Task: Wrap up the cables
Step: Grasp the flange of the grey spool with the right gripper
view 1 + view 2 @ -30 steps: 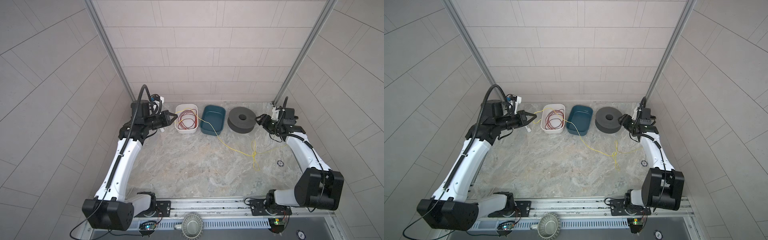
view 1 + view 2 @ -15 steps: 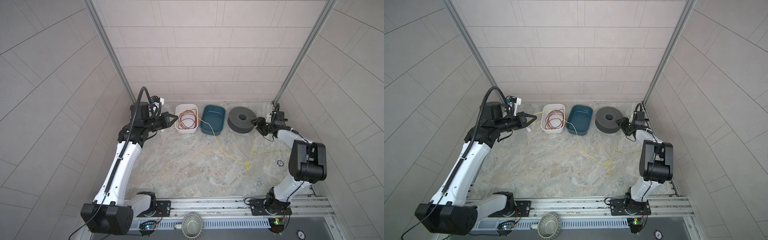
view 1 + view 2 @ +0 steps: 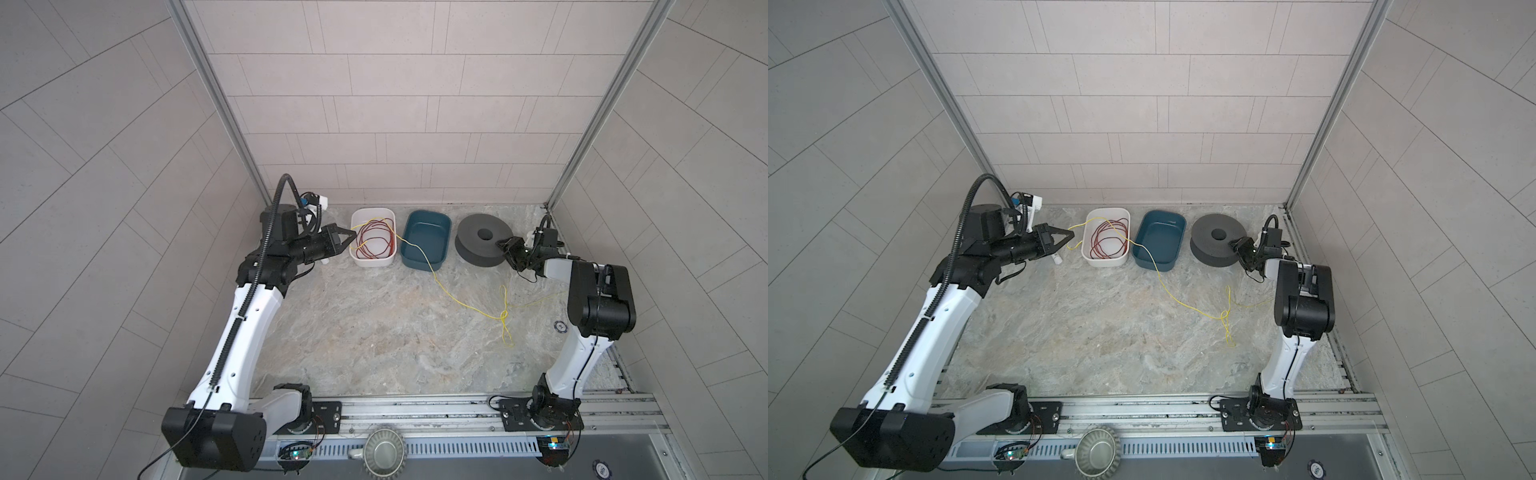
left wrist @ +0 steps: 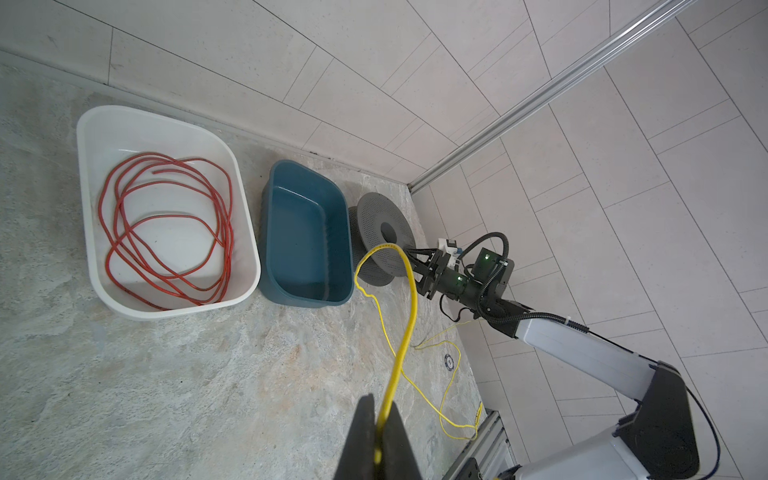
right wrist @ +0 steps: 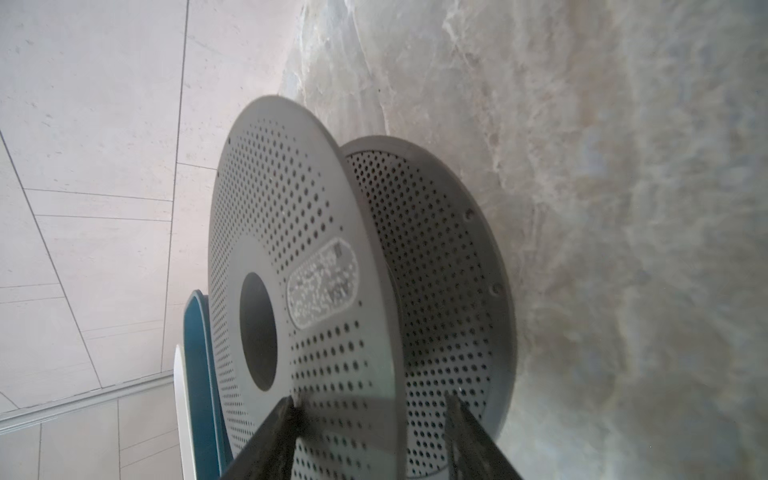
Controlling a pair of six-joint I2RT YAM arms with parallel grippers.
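Arms [image 3: 249, 316] forward; left claw [image 4: 377, 415] tight on cables [image 4: 414, 307], right claw [image 5: 370, 401] astride spool [image 5: 291, 232]

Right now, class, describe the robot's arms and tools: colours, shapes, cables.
Both arms have white shells between black joints. A ribbed black hose runs along the left arm; a shorter hose loops near the wrist of the right arm. The left tool and right tool are black and taper to points.

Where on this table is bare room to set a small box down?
Widest bare patch: table centre, bordered by the left arm, white bin, blue bin, yellow cable and front rail. The blue bin holds nothing. Crowded: the right side, where cable loops beside the right arm.
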